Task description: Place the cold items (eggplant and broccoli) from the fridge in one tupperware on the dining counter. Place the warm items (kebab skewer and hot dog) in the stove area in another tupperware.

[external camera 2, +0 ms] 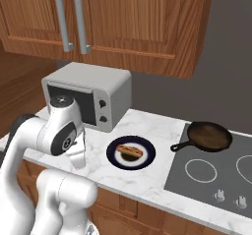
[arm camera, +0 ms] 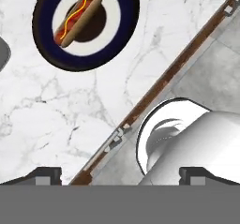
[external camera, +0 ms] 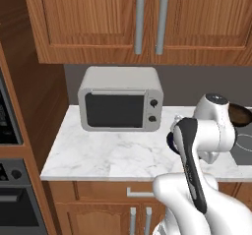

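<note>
Hot dog (arm camera: 78, 17) lies on dark-rimmed plate (arm camera: 126, 28) on the marble counter (external camera: 108, 153), betw microwave (external camera 2: 91, 94) and cooktop (external camera 2: 206, 180); not yet picked, so warm half looks undone. No tupperware or skewer seen here.

Gripper (arm camera: 119, 174) hangs above counter's front edge, tips wide apart, holding nothing. Skillet (external camera 2: 209, 134) sits on cooktop, well apart from plate. Open marble around plate; upper cabinets (external camera 2: 123, 17) overhead limit lift room.
</note>
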{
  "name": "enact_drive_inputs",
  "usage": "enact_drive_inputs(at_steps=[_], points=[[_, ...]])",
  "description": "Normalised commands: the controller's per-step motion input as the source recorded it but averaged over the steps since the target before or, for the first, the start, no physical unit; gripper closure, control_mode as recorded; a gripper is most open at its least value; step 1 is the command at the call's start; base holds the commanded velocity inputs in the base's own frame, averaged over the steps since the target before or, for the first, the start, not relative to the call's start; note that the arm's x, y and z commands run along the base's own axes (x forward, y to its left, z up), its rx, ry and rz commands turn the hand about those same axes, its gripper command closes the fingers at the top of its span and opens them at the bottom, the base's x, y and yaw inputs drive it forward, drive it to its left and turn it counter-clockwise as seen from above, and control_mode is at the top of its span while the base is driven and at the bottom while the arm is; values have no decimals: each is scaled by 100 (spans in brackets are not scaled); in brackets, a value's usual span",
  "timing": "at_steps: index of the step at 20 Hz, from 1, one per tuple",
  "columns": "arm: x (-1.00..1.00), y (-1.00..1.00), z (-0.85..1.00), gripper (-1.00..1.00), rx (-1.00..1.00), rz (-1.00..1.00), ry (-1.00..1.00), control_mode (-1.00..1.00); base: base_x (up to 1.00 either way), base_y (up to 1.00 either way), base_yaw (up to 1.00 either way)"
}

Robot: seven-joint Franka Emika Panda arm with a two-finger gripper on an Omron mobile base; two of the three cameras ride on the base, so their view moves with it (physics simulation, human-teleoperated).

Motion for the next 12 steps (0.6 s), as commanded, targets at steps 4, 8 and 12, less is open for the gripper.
enact_drive_inputs(at_steps=[4,8,12], points=[[11,-76,-35,-100,0,-59,-1,-100,0,0,0],[31,-96,-46,-100,6,-16,-11,-100,0,0,0],[63,-94,-28,-100,18,0,2,-100,0,0,0]])
